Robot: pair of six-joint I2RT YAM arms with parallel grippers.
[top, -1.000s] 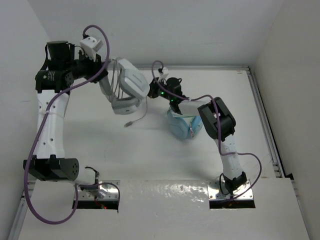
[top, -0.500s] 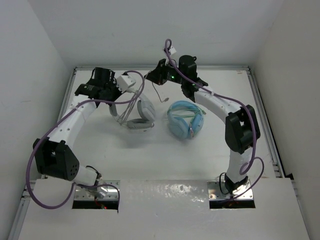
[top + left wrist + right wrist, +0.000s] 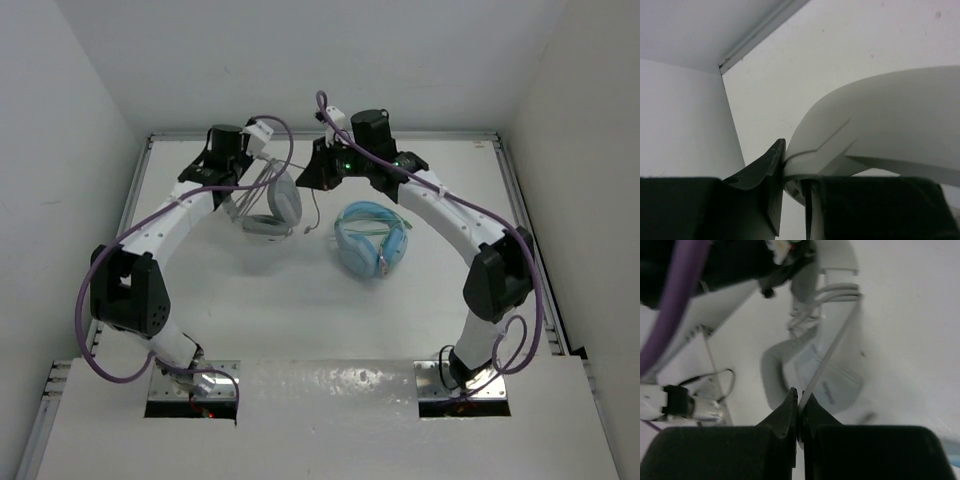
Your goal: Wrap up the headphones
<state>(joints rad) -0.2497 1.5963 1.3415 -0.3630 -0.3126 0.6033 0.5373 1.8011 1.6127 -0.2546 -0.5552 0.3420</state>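
Though cropped, headphones (image 3: 880,115) in left jaws.

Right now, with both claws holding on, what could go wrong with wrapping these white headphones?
1. The right claw pinches the thin cable right at its fingertips; a hard pull could slip it free or strain it.
2. The left claw grips the headphones only by an edge of the band, so they might twist.
3. The light blue headphones lie close beside the right arm; a low sweep could knock them.
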